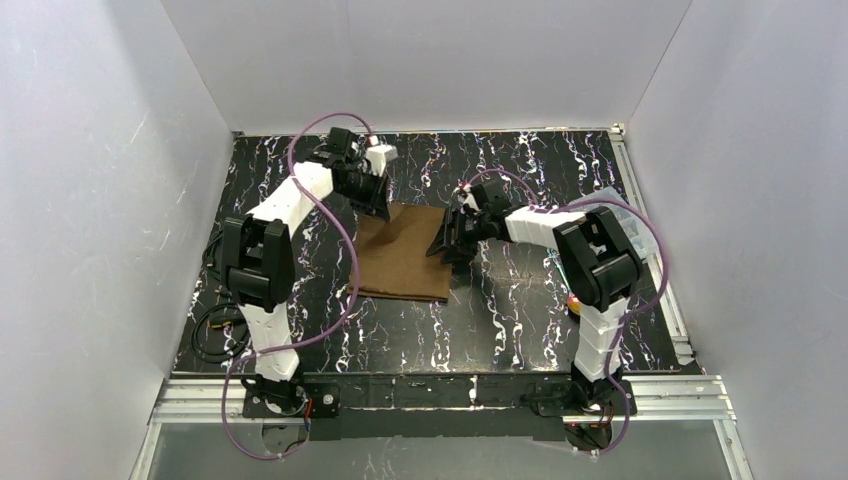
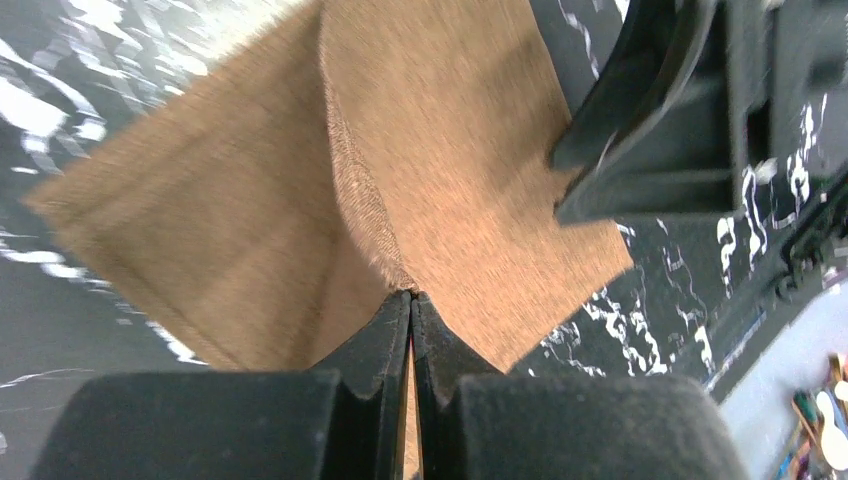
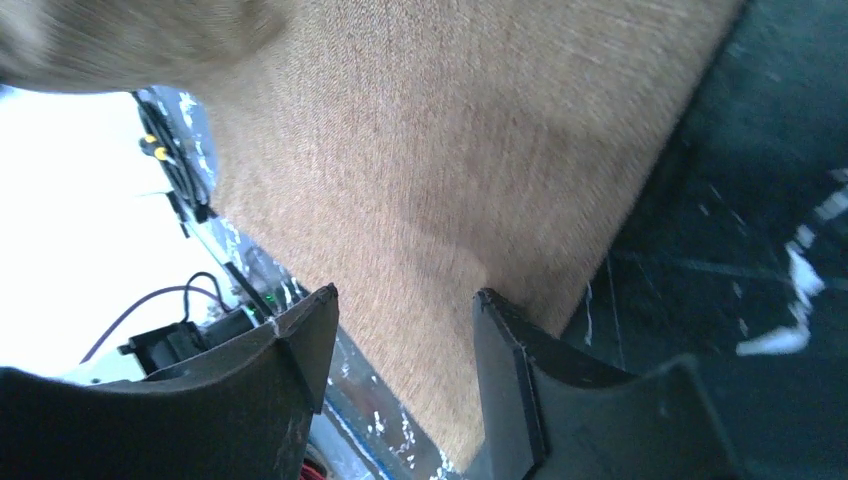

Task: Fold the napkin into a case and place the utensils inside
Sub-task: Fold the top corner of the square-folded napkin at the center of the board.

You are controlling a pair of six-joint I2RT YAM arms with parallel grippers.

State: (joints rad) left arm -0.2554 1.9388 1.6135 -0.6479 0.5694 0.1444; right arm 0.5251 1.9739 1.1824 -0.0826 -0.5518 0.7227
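Brown napkin (image 1: 400,258) is lying on the black marbled table (image 1: 520,310) between the two arms; its far left corner is standing up in a fold; the left gripper (image 2: 412,300) is pinching that fold, jaws pressed together on the cloth; the right gripper (image 3: 405,310) is hanging at the napkin's right edge with jaws apart, cloth showing in the gap; whether either finger is touching it, I cannot tell.
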